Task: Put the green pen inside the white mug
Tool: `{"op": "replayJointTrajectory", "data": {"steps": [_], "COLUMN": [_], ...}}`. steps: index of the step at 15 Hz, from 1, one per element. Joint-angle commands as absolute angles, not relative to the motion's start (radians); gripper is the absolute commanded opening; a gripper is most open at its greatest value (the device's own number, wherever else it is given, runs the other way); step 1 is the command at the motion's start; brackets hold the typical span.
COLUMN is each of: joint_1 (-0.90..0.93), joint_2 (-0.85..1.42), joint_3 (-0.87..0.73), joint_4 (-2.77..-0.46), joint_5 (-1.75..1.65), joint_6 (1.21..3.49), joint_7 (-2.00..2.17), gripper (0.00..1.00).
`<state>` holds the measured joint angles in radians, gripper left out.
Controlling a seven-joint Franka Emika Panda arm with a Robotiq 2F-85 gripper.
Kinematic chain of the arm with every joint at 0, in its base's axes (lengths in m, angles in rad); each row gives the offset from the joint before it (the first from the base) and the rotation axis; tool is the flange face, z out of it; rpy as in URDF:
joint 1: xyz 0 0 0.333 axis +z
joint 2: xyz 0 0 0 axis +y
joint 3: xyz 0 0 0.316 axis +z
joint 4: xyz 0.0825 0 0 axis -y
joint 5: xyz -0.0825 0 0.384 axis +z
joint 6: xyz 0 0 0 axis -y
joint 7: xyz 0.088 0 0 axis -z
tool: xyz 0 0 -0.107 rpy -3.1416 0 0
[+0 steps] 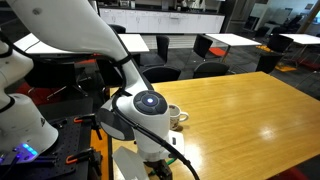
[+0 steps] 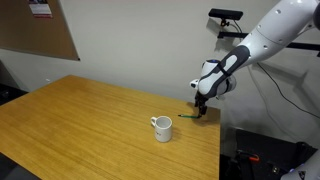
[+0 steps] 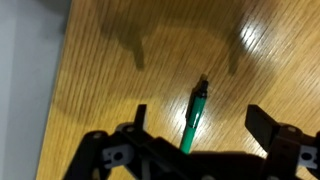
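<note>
Found claw (image 3: 198, 118) spread wide, gripping nothing, straddling green pen (image 3: 190, 125) lying flat near worktop (image 2: 80, 120) edge. Spotted white mug (image 2: 162, 128) upright close by, apart from pen. Could have nudged thin pen rolling off edge if closed off-centre. Read nothing: mug markings too faint, wall notice (image 2: 40, 8) too small.

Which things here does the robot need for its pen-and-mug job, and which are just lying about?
Needed: green pen; white mug; gripper, open, fingers either side of the pen; wooden table they rest on.

Just about: cork board on the wall; black chairs and white tables behind.
</note>
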<state>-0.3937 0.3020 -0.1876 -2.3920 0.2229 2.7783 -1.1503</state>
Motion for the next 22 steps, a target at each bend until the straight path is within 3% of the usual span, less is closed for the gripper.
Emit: {"op": "replayJointTrajectory", "data": {"steps": [1,22], "joint_1": [-0.421,-0.416], "joint_2": [0.322,0.406], "joint_3": [-0.159,-0.130], "joint_4": [-2.377,-2.312], "joint_5": [0.214,0.192], "joint_6": [2.799,2.797], "joint_7": [-1.121,-1.041], "gripper": [1.00,1.00]}}
